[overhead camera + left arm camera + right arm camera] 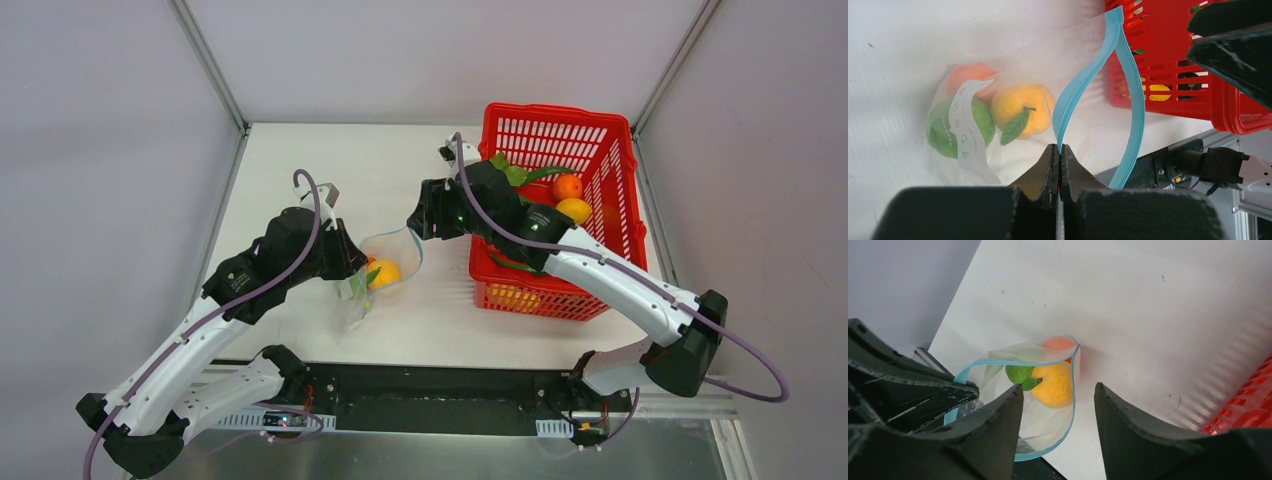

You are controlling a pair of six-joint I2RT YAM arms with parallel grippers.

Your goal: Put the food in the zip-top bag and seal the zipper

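clear bag point(1045, 55), teal zipper point(1083, 85), white icon-printed label point(968, 131); yellow, green and orange food point(1020, 107); red mesh basket point(1168, 70); white table point(923, 40).

The clear bag point(388, 262) is open, its teal zipper point(1083, 85) parted into 2 curved strips. Inside sit 3 pieces: a leafy yellow fruit point(1020, 110), a green fruit point(939, 130) and an orange-red fruit point(965, 77). An orange point(567, 186) lies in the red basket point(600, 140).

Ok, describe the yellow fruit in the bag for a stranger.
Left of the red plastic mesh basket is a clear plastic zip-top bag. Inside, beside a green piece and an orange piece, it is the round yellow fruit with a leaf.
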